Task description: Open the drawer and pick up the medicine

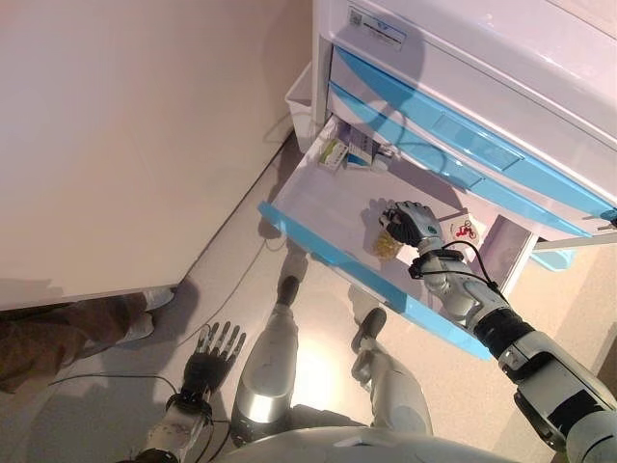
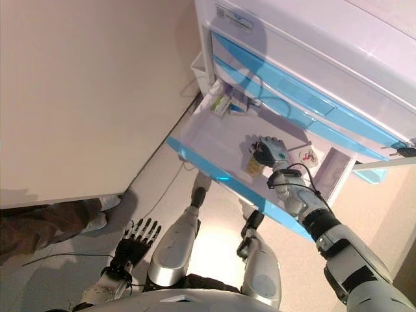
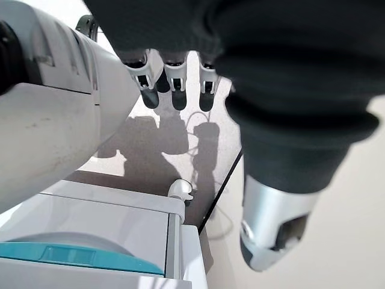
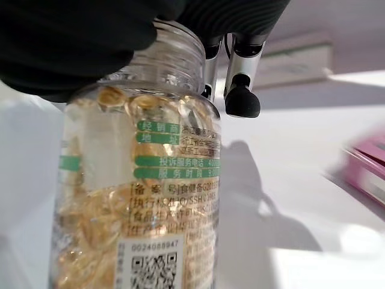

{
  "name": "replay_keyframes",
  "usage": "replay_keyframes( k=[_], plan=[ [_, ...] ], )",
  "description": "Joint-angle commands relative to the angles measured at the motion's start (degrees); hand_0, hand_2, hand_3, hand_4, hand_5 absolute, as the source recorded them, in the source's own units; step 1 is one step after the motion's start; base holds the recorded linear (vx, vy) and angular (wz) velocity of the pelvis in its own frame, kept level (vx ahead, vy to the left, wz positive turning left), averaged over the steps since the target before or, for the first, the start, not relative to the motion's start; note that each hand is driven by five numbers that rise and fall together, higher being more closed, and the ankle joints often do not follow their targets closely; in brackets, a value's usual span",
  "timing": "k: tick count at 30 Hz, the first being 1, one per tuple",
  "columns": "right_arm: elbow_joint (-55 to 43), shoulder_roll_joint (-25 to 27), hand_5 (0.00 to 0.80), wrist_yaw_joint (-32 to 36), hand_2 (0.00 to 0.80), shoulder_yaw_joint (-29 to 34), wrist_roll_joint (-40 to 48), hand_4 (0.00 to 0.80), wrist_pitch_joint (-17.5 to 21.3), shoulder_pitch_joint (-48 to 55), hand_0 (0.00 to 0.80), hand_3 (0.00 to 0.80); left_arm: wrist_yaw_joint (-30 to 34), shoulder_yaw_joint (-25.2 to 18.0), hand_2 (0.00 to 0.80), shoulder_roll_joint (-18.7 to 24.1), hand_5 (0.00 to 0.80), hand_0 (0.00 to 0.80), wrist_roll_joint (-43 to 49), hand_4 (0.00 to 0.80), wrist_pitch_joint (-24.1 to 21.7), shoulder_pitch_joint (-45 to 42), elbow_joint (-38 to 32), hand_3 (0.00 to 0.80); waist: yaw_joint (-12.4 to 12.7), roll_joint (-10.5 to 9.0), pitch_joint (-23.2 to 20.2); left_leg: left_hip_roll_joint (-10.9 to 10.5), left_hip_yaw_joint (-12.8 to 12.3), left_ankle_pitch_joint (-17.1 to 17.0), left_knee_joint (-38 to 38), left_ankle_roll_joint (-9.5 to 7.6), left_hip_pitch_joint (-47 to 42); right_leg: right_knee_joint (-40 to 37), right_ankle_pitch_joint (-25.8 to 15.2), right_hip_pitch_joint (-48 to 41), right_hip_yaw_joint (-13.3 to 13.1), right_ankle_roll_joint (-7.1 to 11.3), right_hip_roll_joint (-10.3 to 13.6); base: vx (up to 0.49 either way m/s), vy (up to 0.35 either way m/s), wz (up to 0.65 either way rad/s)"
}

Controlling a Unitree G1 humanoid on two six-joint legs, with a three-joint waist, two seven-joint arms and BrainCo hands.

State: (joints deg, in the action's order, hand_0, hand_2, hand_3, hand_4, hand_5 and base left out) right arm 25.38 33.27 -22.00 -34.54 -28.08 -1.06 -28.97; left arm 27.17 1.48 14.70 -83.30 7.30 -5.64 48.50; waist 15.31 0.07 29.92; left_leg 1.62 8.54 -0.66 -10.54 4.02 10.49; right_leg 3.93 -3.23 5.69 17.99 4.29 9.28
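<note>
A middle drawer (image 1: 323, 198) of the white cabinet stands pulled out, with a blue front edge (image 1: 318, 246). My right hand (image 1: 413, 224) reaches into it and is curled round the top of a clear medicine bottle (image 1: 384, 246) full of yellow capsules. The right wrist view shows the bottle (image 4: 138, 198) close up under the palm, with fingertips (image 4: 240, 99) beside its neck. I cannot tell whether the bottle rests on the drawer floor. My left hand (image 1: 212, 352) hangs low by the floor, fingers (image 3: 174, 84) straight and empty.
Small medicine boxes (image 1: 345, 149) lie at the drawer's back corner, and a card with red print (image 1: 463, 230) lies near my wrist. Shut blue drawers (image 1: 463, 145) sit above. A pale wall panel (image 1: 116, 125) stands at the left. A person's leg and shoe (image 1: 87, 328) show below it.
</note>
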Motion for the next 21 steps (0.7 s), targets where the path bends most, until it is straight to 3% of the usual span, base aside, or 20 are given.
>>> replay_keyframes(
  k=[1, 12, 21],
  plan=[
    [-8.44, 3.30, 0.800, -1.59, 0.800, -0.16, 0.67, 0.800, 3.24, -0.24, 0.800, 0.800, 0.66, 0.96, 0.000, 1.41, 0.000, 0.000, 0.66, 0.000, -0.27, -3.58, -1.58, 0.000, -0.38, -1.54, -3.65, -1.34, -1.10, 0.86, -0.11, -2.32, 1.38, 3.97, 2.39, -2.25, -1.29, 1.82, -0.22, 0.013, 0.002, -0.05],
    [-24.35, 8.00, 0.800, 5.70, 0.800, 4.01, 3.06, 0.800, 4.70, 0.56, 0.800, 0.800, -0.05, 0.27, 0.000, 0.41, 0.000, 0.000, 0.74, 0.000, -0.79, -4.61, -2.01, 0.000, -1.76, -2.35, -5.78, -0.41, -2.37, 0.94, 1.12, -2.20, -0.59, 3.35, 2.47, -3.29, -2.58, 2.24, -0.42, 0.009, 0.001, -0.06],
    [-37.05, 10.95, 0.800, 16.11, 0.800, 8.58, 9.29, 0.800, 8.78, 1.52, 0.800, 0.800, -0.97, -0.55, 0.000, -0.92, 0.000, 0.000, 0.73, 0.000, -1.32, -5.26, -1.98, 0.000, -3.09, -2.80, -8.01, -0.07, -3.50, 1.11, 2.16, -2.15, -2.41, 2.93, 2.84, -4.10, -3.76, 2.23, -0.54, 0.016, 0.013, -0.07]
  ],
)
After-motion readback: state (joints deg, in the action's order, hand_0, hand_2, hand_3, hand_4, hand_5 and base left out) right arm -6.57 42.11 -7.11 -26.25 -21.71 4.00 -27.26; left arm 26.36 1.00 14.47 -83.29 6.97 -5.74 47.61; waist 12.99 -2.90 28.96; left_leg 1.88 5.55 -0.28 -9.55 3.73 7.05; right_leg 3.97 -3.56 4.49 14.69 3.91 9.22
